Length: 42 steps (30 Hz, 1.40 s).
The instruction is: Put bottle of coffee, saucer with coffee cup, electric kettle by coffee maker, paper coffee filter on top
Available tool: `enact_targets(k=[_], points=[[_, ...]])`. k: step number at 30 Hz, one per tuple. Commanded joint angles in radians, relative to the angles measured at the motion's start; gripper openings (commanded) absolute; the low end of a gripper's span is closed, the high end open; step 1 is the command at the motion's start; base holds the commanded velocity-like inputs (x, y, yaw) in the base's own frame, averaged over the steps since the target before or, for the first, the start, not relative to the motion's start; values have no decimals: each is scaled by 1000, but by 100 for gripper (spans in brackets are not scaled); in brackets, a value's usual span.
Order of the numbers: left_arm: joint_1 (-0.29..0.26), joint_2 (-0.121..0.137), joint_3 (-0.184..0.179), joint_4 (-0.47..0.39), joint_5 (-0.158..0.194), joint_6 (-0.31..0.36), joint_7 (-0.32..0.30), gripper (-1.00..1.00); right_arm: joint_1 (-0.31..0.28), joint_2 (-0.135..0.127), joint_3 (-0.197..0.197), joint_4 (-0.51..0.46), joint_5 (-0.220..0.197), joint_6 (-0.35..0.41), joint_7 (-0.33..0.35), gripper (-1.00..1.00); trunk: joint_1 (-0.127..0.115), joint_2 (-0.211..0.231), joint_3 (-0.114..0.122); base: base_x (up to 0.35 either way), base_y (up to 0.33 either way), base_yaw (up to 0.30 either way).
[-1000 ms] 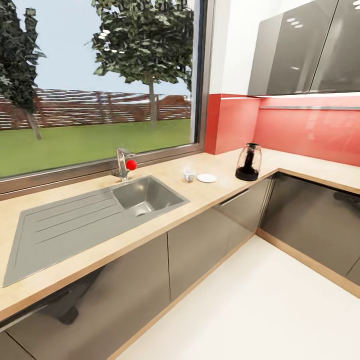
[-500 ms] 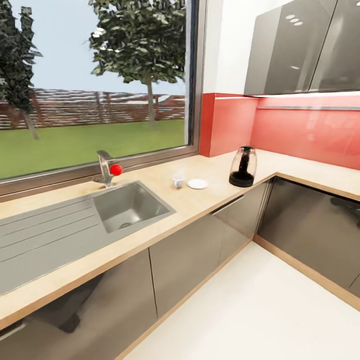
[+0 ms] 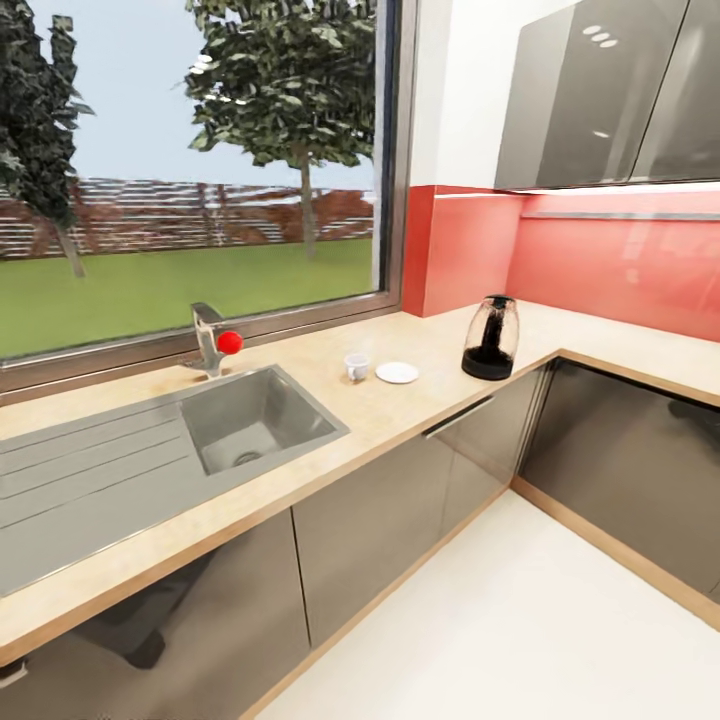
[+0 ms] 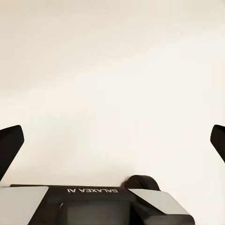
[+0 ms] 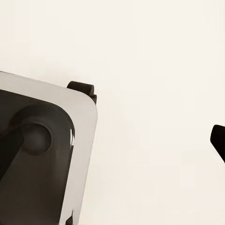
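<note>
On the worktop [image 3: 400, 400] are counted one electric kettle [image 3: 491, 338], one coffee cup [image 3: 356, 367], one saucer [image 3: 397, 373], one sink [image 3: 255, 425] and one tap [image 3: 210, 338]. Two wall cabinets [image 3: 600, 95] are seen, though more may lie beyond the frame.

Plenty of open countertop [image 3: 400, 415] in front of the cup [image 3: 356, 367] and saucer [image 3: 397, 373], which sit just apart. The kettle [image 3: 491, 338] stands well to their right near the corner, with bare worktop between. The sink [image 3: 255, 420] and faucet [image 3: 208, 340] take up the left stretch. The upper cabinets [image 3: 600, 95] hang over the corner run.
</note>
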<state>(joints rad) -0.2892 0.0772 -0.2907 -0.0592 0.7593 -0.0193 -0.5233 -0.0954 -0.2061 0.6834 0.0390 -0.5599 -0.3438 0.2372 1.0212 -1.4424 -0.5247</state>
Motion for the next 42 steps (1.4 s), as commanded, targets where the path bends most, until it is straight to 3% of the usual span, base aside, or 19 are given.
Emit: enact_targets(k=[1, 23, 28, 29, 32, 33, 35, 36, 38, 39, 42], points=[[-1, 1, -8, 1, 8, -2, -3, 100, -1, 1, 6, 4, -11, -5, 8, 100, 0, -1, -1, 5, -3, 112], [-1, 2, -8, 1, 8, -1, -3, 100, -2, -5, 6, 3, -11, -22, 9, 100, 0, -1, -1, 29, -52, 66], [-1, 3, -8, 1, 8, -1, -2, 100, -30, -16, 5, -4, -12, -25, 10, 100, 0, -1, -1, 3, -4, 0], [-1, 6, -8, 1, 8, -1, -3, 100, -119, -77, -13, -13, -48, -25, 13, 100, 0, -1, -1, 0, 0, 0], [-1, 7, -8, 1, 8, -1, -3, 100, -162, -109, -41, -53, -125, -25, 14, 100, 0, -1, -1, 0, 0, 0], [-1, 7, -8, 1, 8, -1, -2, 100, -204, -183, -59, -200, -196, -26, 14, 100, 0, -1, -1, 0, 0, 0], [-1, 7, -8, 1, 8, -1, -2, 100, -211, -212, -63, -281, -206, -26, 13, 100, 0, -1, -1, 0, 0, 0], [-1, 7, -8, 1, 8, -1, -2, 100, -215, -238, -74, -377, -211, -26, 7, 100, 0, -1, -1, 0, 0, 0], [-1, 7, -8, 1, 8, -1, -2, 100, -217, -260, -102, -480, -214, -24, -13, 100, 0, -1, -1, 0, 0, 0], [-1, 7, -8, 1, 8, -1, -2, 100, -219, -276, -148, -585, -216, -18, -51, 100, 0, -1, -1, 0, 0, 0], [-1, 7, -8, 1, 8, -1, -1, 100, -218, -290, -220, -738, -216, 13, -124, 100, 0, -1, -1, 0, 0, 0]])
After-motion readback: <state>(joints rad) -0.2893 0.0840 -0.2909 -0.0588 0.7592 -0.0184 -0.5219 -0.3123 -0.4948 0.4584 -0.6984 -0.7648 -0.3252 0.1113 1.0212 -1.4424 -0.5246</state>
